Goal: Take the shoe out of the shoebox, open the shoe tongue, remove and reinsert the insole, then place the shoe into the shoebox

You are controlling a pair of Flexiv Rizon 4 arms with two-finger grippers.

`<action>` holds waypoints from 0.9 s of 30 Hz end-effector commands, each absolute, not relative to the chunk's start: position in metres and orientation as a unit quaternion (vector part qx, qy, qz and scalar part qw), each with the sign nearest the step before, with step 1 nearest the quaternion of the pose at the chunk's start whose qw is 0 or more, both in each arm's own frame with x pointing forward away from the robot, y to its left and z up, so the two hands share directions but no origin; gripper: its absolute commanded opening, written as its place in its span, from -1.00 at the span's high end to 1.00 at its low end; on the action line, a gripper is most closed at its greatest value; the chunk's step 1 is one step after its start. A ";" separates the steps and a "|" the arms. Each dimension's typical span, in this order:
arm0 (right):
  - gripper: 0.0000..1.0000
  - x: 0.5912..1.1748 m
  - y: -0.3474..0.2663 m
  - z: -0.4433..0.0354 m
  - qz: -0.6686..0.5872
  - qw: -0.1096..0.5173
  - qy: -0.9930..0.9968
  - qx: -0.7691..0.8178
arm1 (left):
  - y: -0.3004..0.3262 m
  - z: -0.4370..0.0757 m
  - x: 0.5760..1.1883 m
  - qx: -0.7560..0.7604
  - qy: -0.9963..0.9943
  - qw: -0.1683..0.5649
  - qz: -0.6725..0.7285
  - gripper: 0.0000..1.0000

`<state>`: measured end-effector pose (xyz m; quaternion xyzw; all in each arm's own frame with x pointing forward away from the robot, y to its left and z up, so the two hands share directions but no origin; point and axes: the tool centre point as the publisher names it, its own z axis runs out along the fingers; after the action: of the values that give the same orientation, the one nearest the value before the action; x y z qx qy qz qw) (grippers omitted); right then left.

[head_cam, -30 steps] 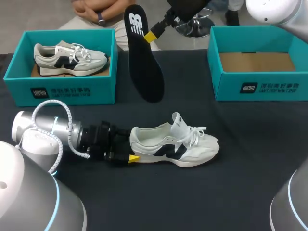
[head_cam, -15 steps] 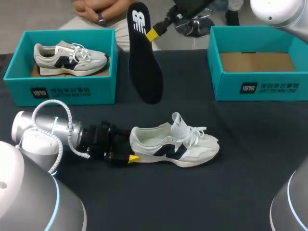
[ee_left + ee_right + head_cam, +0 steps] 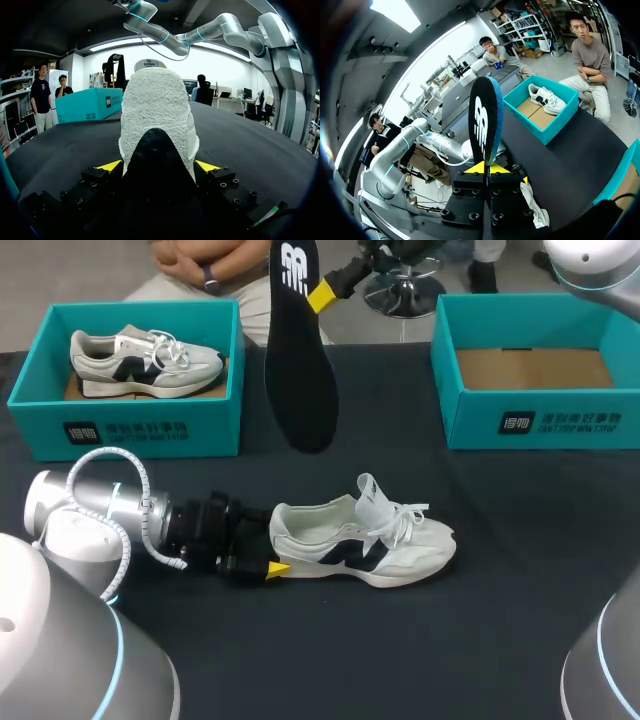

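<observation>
The left arm (image 3: pixel 100 505) lies low along the tabletop (image 3: pixel 500 620). Its left hand (image 3: pixel 158 166) is level, one finger clamped on each side of the shoe (image 3: pixel 370 540) heel. The right arm (image 3: pixel 590 260) comes in high from the right. Its right hand (image 3: pixel 487 169) is raised, and its fingers, nearly together, pinch the insole (image 3: pixel 298 370).

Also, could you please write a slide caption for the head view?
Left gripper grips the shoe at its heel while the right gripper holds the black insole aloft above the table.
</observation>
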<state>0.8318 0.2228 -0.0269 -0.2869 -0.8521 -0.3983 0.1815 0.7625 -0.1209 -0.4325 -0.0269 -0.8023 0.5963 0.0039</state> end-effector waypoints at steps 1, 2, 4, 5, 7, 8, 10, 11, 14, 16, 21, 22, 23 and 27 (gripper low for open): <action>1.00 0.826 0.219 -0.019 -0.395 0.184 -0.852 -0.290 | -0.122 -0.438 0.764 -0.027 -0.803 0.004 0.596 1.00; 1.00 0.825 0.219 -0.017 -0.394 0.190 -0.851 -0.290 | -0.122 -0.438 0.764 -0.027 -0.803 0.004 0.596 1.00; 1.00 0.824 0.219 -0.016 -0.387 0.208 -0.851 -0.287 | -0.122 -0.438 0.764 -0.027 -0.803 0.004 0.596 1.00; 1.00 0.824 0.220 -0.016 -0.388 0.207 -0.851 -0.286 | -0.122 -0.438 0.764 -0.027 -0.803 0.004 0.596 1.00; 1.00 0.824 0.221 -0.015 -0.387 0.193 -0.859 -0.276 | -0.122 -0.438 0.764 -0.027 -0.803 0.004 0.596 1.00; 1.00 0.824 0.221 -0.015 -0.387 0.193 -0.859 -0.276 | -0.122 -0.438 0.764 -0.027 -0.803 0.004 0.596 1.00; 1.00 0.824 0.221 -0.015 -0.387 0.193 -0.859 -0.276 | -0.122 -0.438 0.764 -0.027 -0.803 0.004 0.596 1.00; 1.00 0.824 0.221 -0.015 -0.387 0.193 -0.859 -0.276 | -0.122 -0.438 0.764 -0.027 -0.803 0.004 0.596 1.00; 1.00 0.824 0.221 -0.015 -0.387 0.193 -0.859 -0.276 | -0.122 -0.438 0.764 -0.027 -0.803 0.004 0.596 1.00; 1.00 0.824 0.221 -0.015 -0.387 0.193 -0.859 -0.276 | -0.122 -0.438 0.764 -0.027 -0.803 0.004 0.596 1.00; 1.00 0.824 0.221 -0.015 -0.387 0.193 -0.859 -0.276 | -0.122 -0.438 0.764 -0.027 -0.803 0.004 0.596 1.00; 1.00 0.824 0.221 -0.015 -0.387 0.193 -0.859 -0.276 | -0.122 -0.438 0.764 -0.027 -0.803 0.004 0.596 1.00; 1.00 0.824 0.221 -0.015 -0.387 0.193 -0.859 -0.276 | -0.122 -0.438 0.764 -0.027 -0.803 0.004 0.596 1.00; 1.00 0.824 0.221 -0.015 -0.387 0.193 -0.859 -0.276 | -0.121 -0.435 0.763 -0.025 -0.801 0.008 0.598 -0.16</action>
<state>0.8239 0.2203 -0.0149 -0.2756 -0.8586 -0.3870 0.1927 0.7626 -0.1211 -0.4322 -0.0280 -0.8023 0.5963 0.0028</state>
